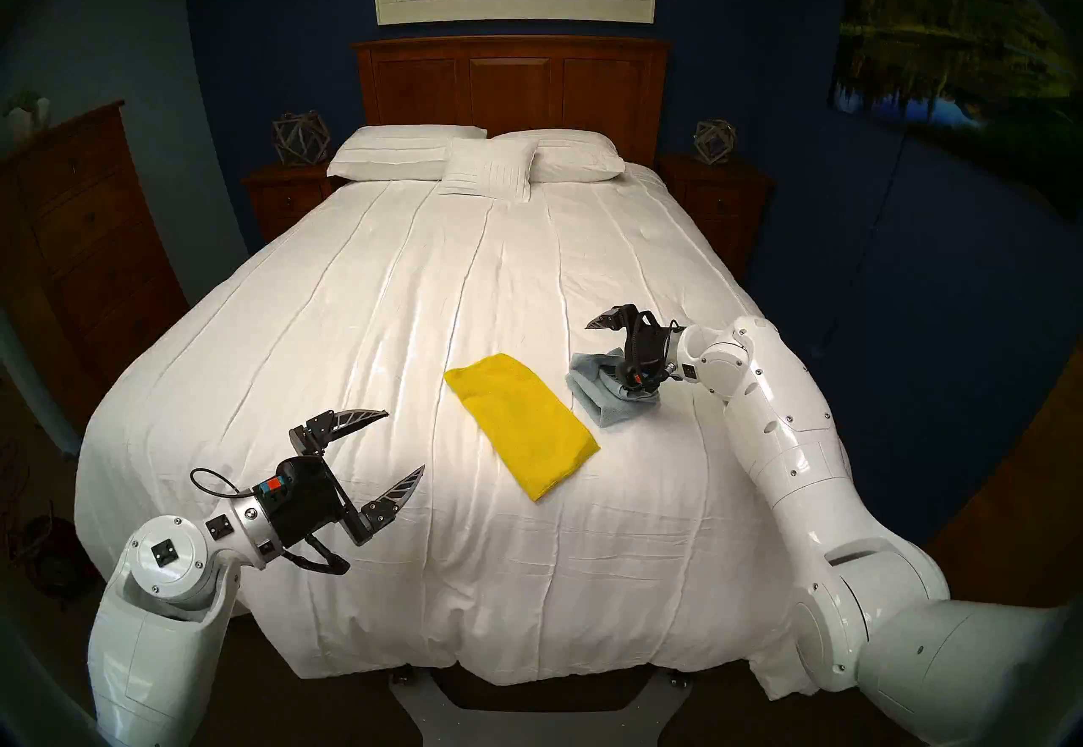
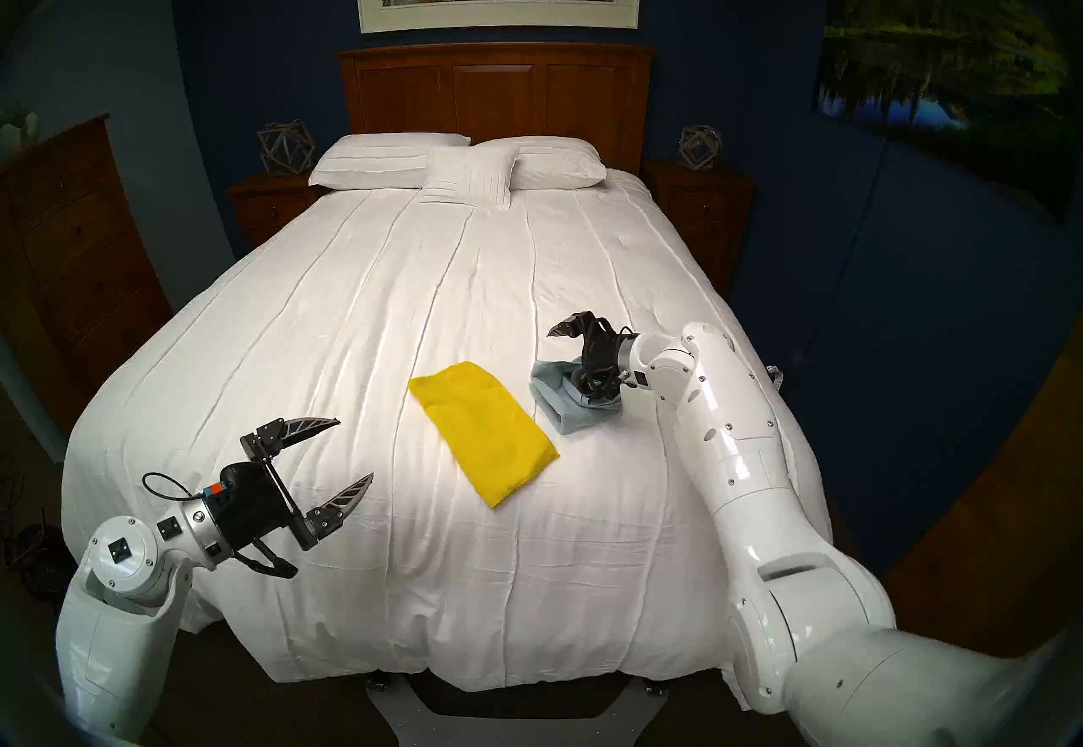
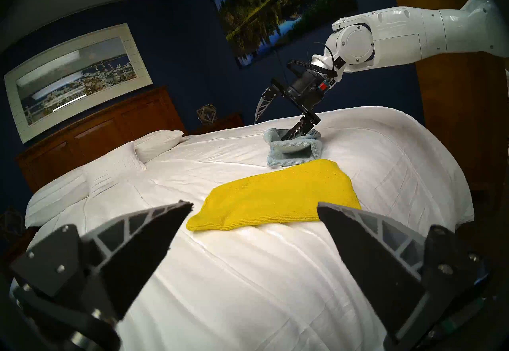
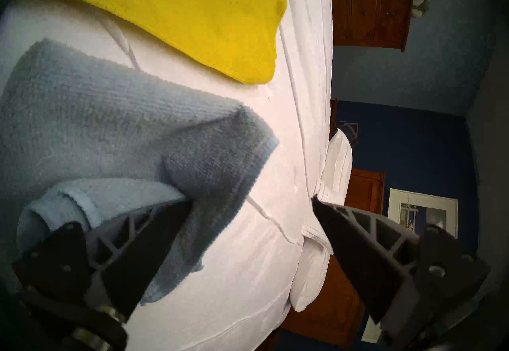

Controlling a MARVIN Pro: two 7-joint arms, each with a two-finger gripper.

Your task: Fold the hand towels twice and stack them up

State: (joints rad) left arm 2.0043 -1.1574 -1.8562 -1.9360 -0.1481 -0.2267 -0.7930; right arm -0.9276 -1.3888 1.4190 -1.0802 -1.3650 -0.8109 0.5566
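Note:
A bright yellow towel [image 1: 521, 429] [image 2: 486, 435] lies flat on the white bedspread [image 1: 410, 288] as a long folded rectangle. To its right, a pale blue towel [image 1: 598, 406] [image 2: 562, 414] [image 3: 292, 153] sits bunched and loosely folded. My right gripper [image 1: 600, 351] [image 2: 564, 357] [image 3: 270, 130] is open. Its lower finger [image 4: 143, 232] is tucked into the blue towel's [image 4: 96, 110] fold and its upper finger is raised in the air. My left gripper [image 1: 405, 440] [image 2: 356, 448] [image 3: 254, 204] is open and empty above the bed, left of the yellow towel [image 3: 275, 196] [image 4: 192, 11].
White pillows [image 1: 469, 159] lie at the head of the bed against a wooden headboard [image 1: 510, 83]. A nightstand [image 1: 281, 200] stands on each side. A tall wooden dresser [image 1: 76, 235] stands at the left. The bed's right edge is close behind my right arm.

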